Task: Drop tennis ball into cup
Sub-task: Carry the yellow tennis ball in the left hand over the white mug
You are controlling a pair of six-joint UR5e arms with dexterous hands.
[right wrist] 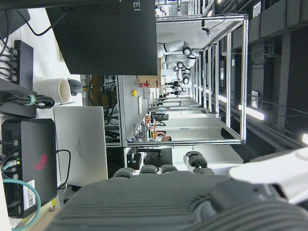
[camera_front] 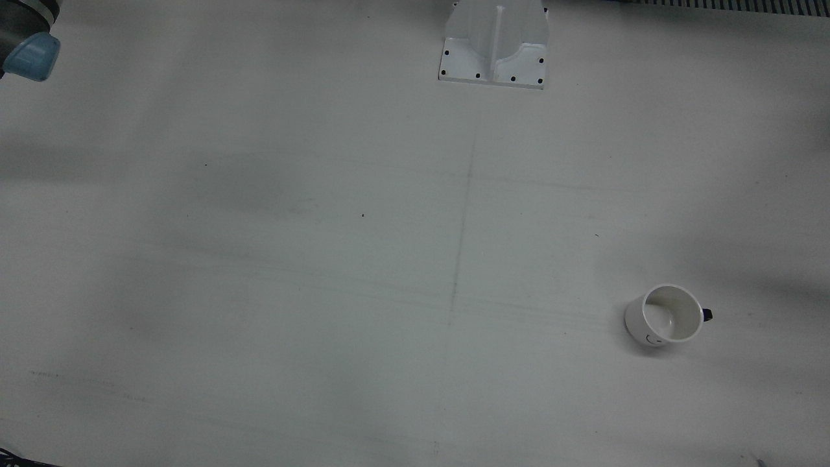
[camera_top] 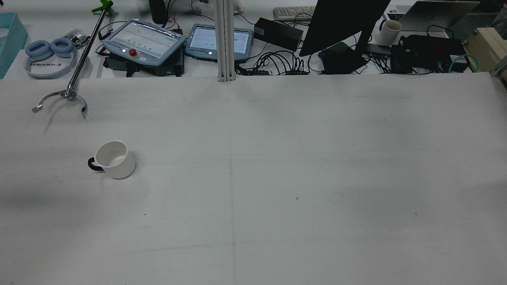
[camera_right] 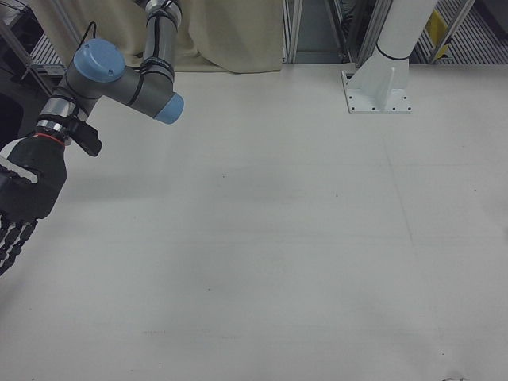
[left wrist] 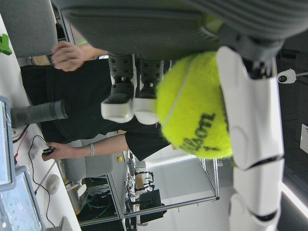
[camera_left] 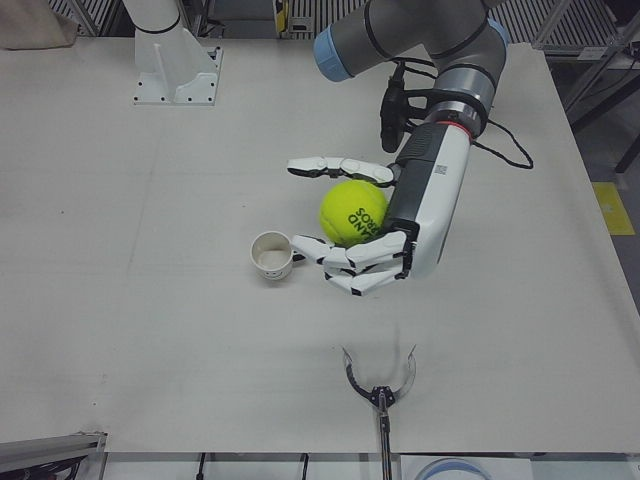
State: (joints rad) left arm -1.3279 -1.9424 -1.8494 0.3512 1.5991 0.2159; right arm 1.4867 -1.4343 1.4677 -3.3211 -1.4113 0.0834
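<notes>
The ball [camera_left: 354,211] sits in the left hand [camera_left: 385,235], fingers [camera_left: 362,259] curled under it and one more finger [camera_left: 338,167] arched over its top, all held above the table [camera_left: 150,330]. In the left-front view, going left to right, the cup [camera_left: 271,255] stands upright at about nine o'clock from the ball, then ball and hand. The right hand [camera_right: 22,198] hangs at the right-front view's left edge, fingers pointing down; whether it is clenched I cannot tell.

Robotics lab: teach pendants [camera_top: 144,40], monitor [camera_top: 340,23], cable clutter [camera_top: 277,63].
</notes>
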